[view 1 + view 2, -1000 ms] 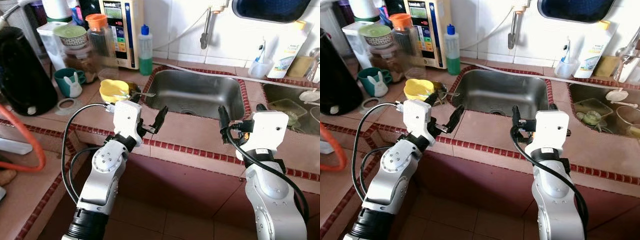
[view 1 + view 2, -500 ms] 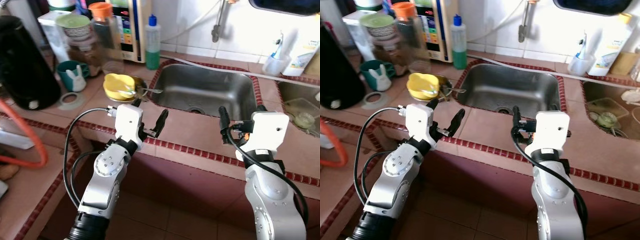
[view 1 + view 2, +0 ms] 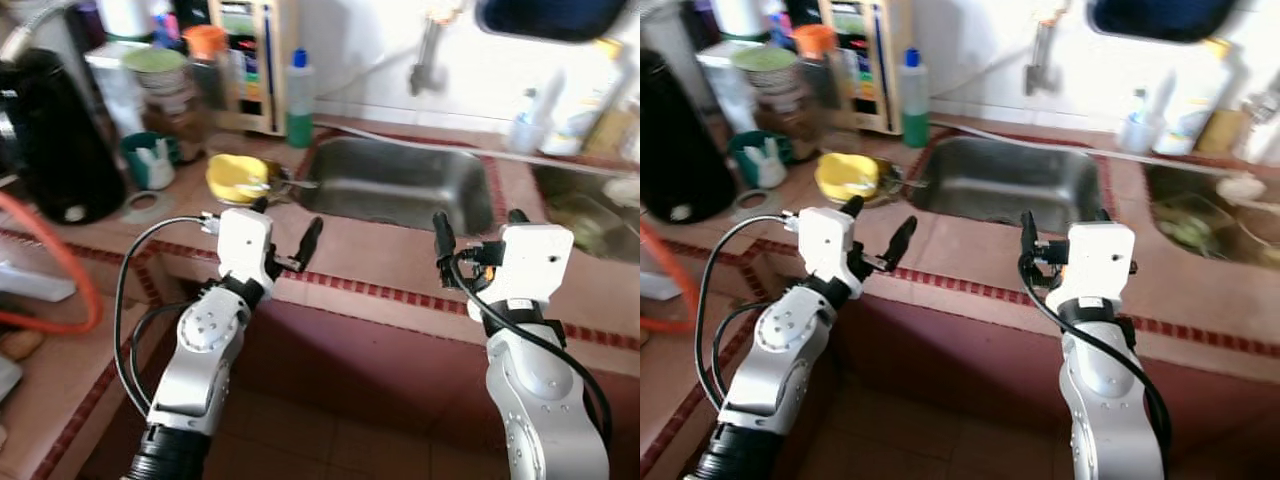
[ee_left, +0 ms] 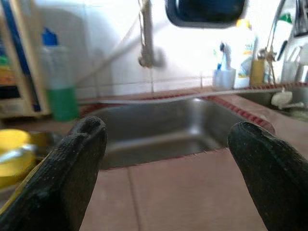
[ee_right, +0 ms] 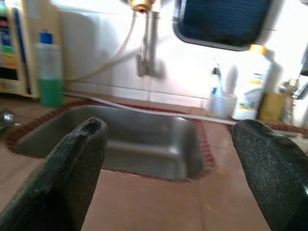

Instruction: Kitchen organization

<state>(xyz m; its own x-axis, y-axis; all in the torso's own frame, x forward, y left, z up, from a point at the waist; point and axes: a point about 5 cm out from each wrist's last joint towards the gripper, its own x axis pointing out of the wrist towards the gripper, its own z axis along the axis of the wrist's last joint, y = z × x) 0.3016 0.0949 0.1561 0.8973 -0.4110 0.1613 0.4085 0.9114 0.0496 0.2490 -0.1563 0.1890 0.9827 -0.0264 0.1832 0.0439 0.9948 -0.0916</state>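
Observation:
A steel sink (image 3: 400, 185) is set in the tiled counter ahead. Left of it lies a yellow bowl (image 3: 235, 178) with a spoon, and behind that stands a green soap bottle (image 3: 299, 90). My left gripper (image 3: 285, 220) hovers open over the counter's front edge, just before the yellow bowl and the sink's left corner. Level with it, my right gripper (image 3: 478, 228) is open in front of the sink's right corner. In the wrist views both grippers (image 4: 168, 159) (image 5: 168, 159) look straight at the sink (image 5: 115, 139) with nothing between their fingers.
A black kettle (image 3: 55, 140), a teal mug (image 3: 150, 163), jars and a water purifier crowd the counter's left. A second basin (image 3: 590, 205) with dishes lies right. An orange hose (image 3: 70, 300) loops at the left. The red-trimmed counter edge (image 3: 380, 290) runs under both grippers.
The whole picture has shifted and blurred, so the camera has moved. Both grippers stay open at the counter's front edge, with nothing taken hold of.

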